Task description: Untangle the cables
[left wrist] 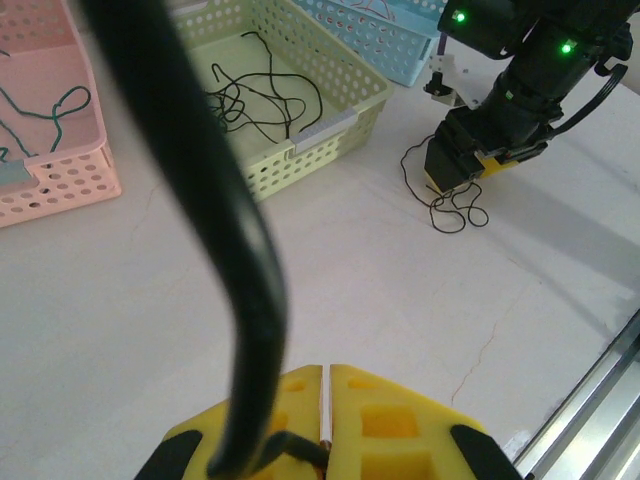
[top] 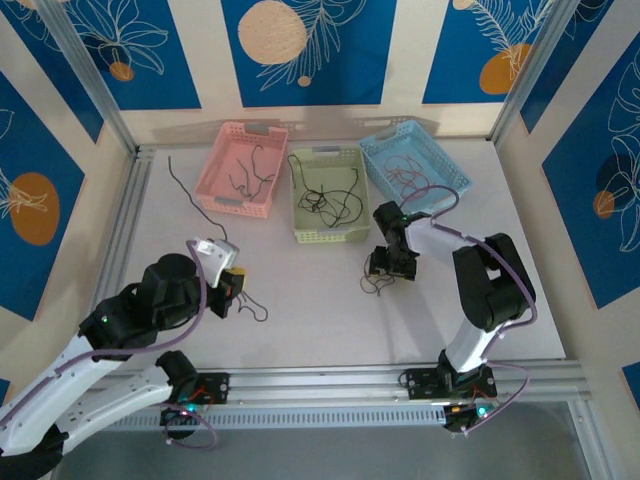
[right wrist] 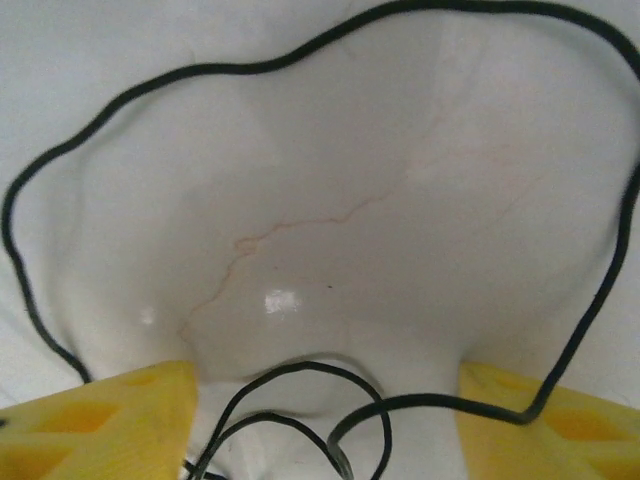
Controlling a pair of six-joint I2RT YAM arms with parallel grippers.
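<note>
From my seat, top view: the pale, faintly cracked tabletop (top: 330, 320) carries everything. L arm (top: 120, 340), white w/ black joints, reaches in from 7 o'clock; R arm (top: 490, 285) bends in from 4 o'clock.

Three perforated plastic baskets sit along the far edge: pink basket (top: 250, 128) at 11 o'clock, pale green basket (top: 325, 237) at 12, light blue basket (top: 400, 128) at 1.

L pincer (top: 237, 283) is at 8 o'clock. On its wrist cam the yellow pads (left wrist: 390, 420) are pressed together, clenched on a thin black cable (left wrist: 250, 260) that rises from them.

R pincer (top: 392, 265) is just 3 o'clock of centre, pointing down. Its wrist cam shows the pads (right wrist: 110, 420) apart, released, straddling a curly black strand (right wrist: 200, 75) that lies on the tabletop, loops between them.

Other cables:
- Black tangle (top: 325, 200) in the green basket.
- Dark teal strands (top: 250, 170) in the pink one.
- Reddish-brown strands (top: 405, 175) in the blue one.
The dark strand (top: 185, 185) at 10 o'clock, beside the pink basket, is part of the cable the L pincer holds.
</note>
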